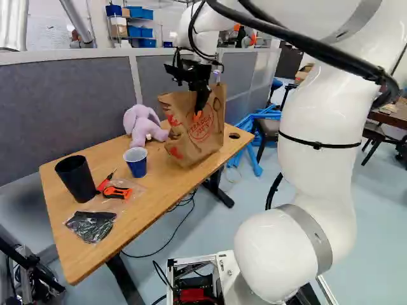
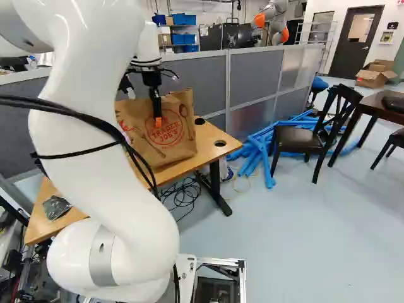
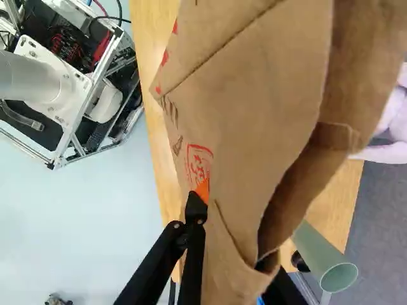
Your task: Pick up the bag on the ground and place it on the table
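Bag [image 1: 198, 141] mouth up, long axis approx. vert., prob. w/ slight lean.

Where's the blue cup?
In the left base view, the blue cup stands on the table, in front of the purple stuffed toy and left of the paper bag.

Left base view: I log a lilac plush toy [image 1: 138, 121] behind a blue cup [image 1: 136, 164]; near them a black tumbler [image 1: 75, 180], red screwdriver [image 1: 105, 182] beside it, orange-and-black hand tool [image 1: 117, 192], clear packet [image 1: 91, 225] with dark contents. Right base view: I note blue tubes [image 2: 259, 151] heaped on the floor beside a dark chair [image 2: 298, 140].
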### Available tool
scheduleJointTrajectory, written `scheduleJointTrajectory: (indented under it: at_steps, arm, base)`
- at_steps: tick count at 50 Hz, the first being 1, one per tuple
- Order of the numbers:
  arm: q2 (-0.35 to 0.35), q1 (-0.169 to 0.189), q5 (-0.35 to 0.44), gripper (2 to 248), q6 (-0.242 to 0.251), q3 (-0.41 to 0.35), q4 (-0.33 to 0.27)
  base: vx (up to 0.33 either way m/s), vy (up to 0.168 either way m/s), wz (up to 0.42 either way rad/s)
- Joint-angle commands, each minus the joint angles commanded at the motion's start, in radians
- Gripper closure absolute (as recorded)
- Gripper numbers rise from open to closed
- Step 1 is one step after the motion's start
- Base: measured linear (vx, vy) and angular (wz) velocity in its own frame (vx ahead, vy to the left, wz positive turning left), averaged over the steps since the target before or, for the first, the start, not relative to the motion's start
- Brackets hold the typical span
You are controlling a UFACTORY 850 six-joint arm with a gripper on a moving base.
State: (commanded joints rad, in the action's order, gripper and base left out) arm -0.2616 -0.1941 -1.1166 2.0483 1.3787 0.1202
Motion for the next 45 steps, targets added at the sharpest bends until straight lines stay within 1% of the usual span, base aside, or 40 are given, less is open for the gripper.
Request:
scheduleJointTrajectory:
  at_steps: [23, 37, 38, 42, 43, 45]
  arm:
    - [-0.067, 0.000, 0.000, 232, 0.000, 0.002, 0.000]
    - [-0.077, 0.000, 0.000, 232, 0.000, 0.003, 0.000]
    - [-0.077, 0.000, 0.000, 216, 0.000, 0.003, 0.000]
    - [-0.077, 0.000, 0.000, 216, 0.000, 0.003, 0.000]
    - [-0.077, 0.000, 0.000, 183, 0.000, 0.003, 0.000]
    - [-0.077, 0.000, 0.000, 183, 0.000, 0.003, 0.000]
  base:
    - [0.000, 0.000, 0.000]
    - [0.000, 0.000, 0.000]
    - [0.000, 0.000, 0.000]
    - [0.000, 0.000, 0.000]
    - [0.000, 0.000, 0.000]
    - [0.000, 0.000, 0.000]
